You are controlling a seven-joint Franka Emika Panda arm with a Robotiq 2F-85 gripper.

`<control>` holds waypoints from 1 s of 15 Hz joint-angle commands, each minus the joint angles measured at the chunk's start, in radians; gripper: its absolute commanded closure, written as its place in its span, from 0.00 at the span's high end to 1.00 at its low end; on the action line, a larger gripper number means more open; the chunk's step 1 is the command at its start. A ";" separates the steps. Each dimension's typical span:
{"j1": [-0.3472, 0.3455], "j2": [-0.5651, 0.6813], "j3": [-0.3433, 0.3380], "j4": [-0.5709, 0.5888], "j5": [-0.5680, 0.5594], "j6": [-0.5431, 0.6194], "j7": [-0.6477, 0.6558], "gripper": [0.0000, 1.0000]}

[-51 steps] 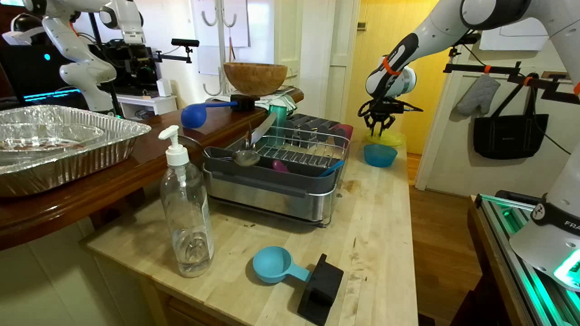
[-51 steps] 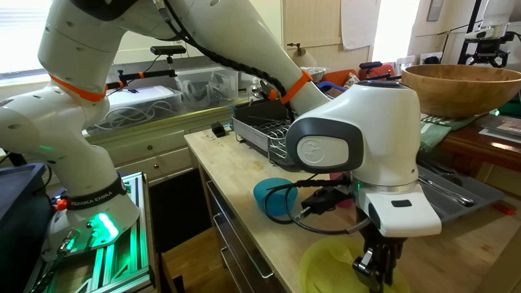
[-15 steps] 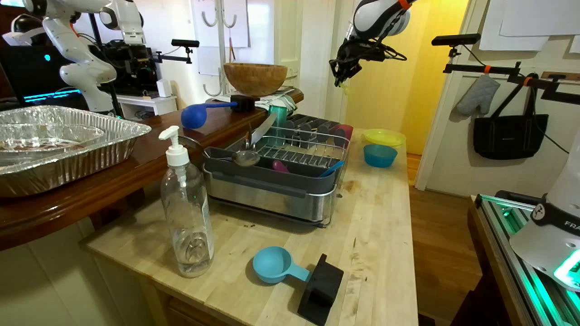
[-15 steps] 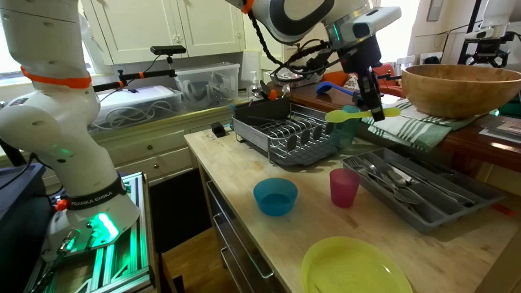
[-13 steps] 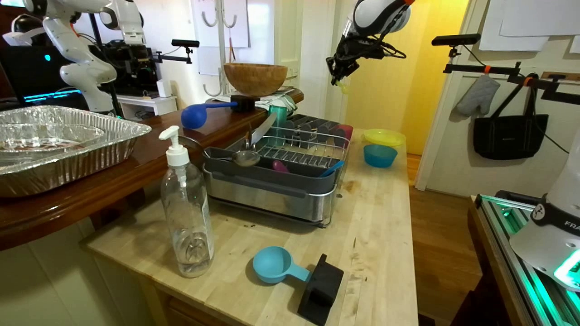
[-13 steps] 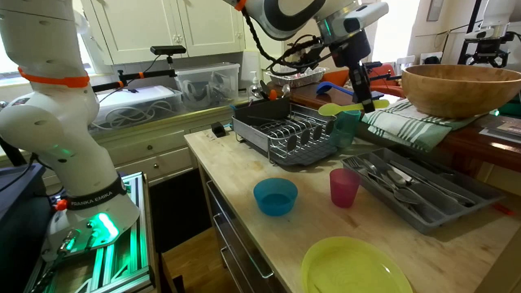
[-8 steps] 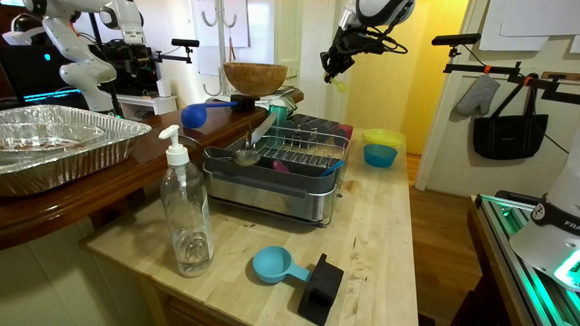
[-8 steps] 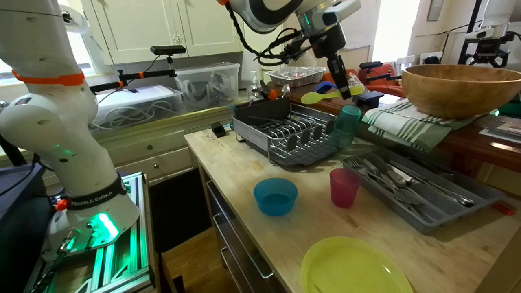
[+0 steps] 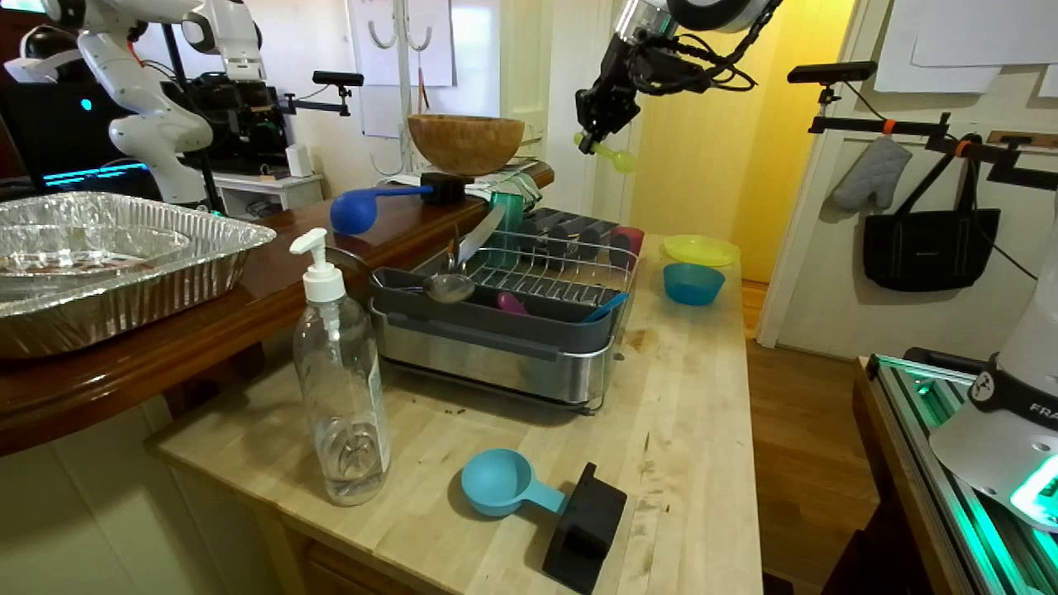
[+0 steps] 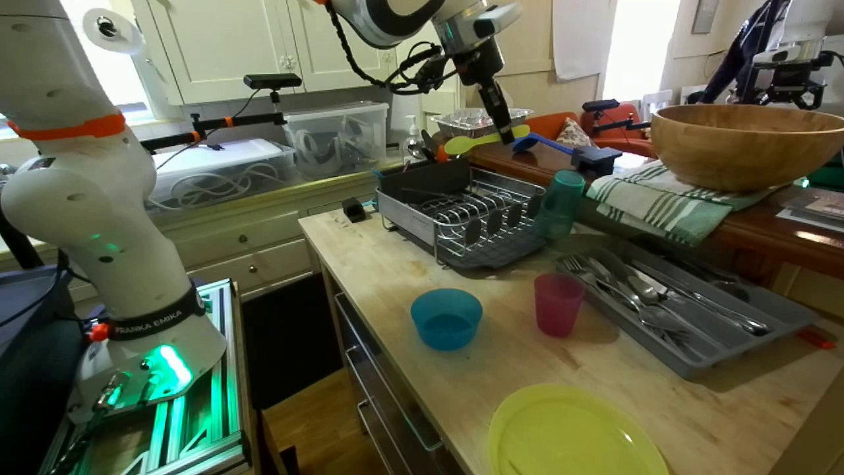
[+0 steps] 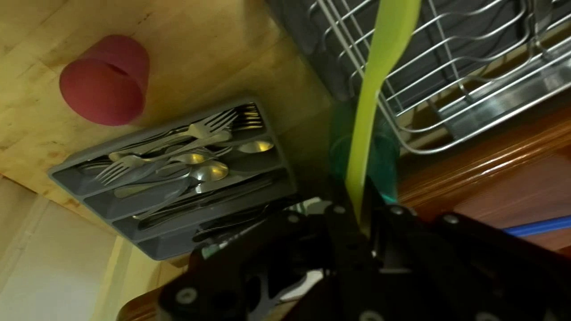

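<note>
My gripper (image 10: pixel 506 136) is shut on the handle of a yellow-green spoon (image 10: pixel 468 144), held up in the air. The spoon also shows in an exterior view (image 9: pixel 622 160), its bowl end tilted down, and in the wrist view (image 11: pixel 388 49), where the handle runs between the fingers. Below and near it are the dish rack (image 10: pixel 412 226) with wire tines and a teal cup (image 10: pixel 565 194) at the rack's corner. A grey cutlery tray (image 11: pixel 96 196) and a pink cup (image 11: pixel 107 84) stand on the counter. A yellow plate (image 10: pixel 573 429) and a blue bowl (image 10: pixel 447 320) sit further off.
A raised dark wood ledge (image 9: pixel 289 310) runs beside the counter. It bears a wooden bowl (image 10: pixel 738 148), a striped towel (image 10: pixel 659 201), a blue ladle (image 9: pixel 354 212) and foil trays (image 9: pixel 165 281). A pump bottle (image 9: pixel 343 405) and turquoise scoop (image 9: pixel 498 483) stand at the counter's end.
The gripper was down at the yellow plate, where the spoon lay. It has risen with the spoon and moved away from the plate, to above the dish rack area.
</note>
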 commanded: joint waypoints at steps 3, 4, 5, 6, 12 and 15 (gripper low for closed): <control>0.032 -0.119 0.068 -0.140 0.007 0.008 -0.065 0.03; 0.039 -0.131 0.080 -0.160 0.012 0.015 -0.071 0.03; 0.044 -0.140 0.091 -0.171 0.011 0.013 -0.072 0.03; 0.028 -0.092 0.086 -0.110 0.005 -0.002 -0.051 0.10; 0.037 -0.120 0.099 -0.142 0.006 -0.002 -0.060 0.10; 0.037 -0.120 0.099 -0.142 0.006 -0.002 -0.061 0.10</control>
